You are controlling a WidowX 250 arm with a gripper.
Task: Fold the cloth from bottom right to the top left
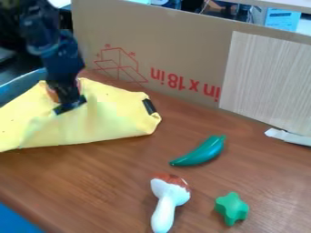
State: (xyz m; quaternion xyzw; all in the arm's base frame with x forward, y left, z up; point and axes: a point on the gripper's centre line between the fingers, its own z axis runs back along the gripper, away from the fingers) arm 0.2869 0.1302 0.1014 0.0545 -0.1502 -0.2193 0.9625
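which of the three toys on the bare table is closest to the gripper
The curved, dark green pepper-shaped one, nearer the cloth and gripper than the white mushroom-like toy or green star.

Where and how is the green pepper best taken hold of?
Probably best across the thick middle of the green pepper, from above, closing on its long sides; it lies flat, and one end thins to a tip.

Light: bright, diffuse | glints: green pepper (small ones) | shadows: soft | upper left: dark
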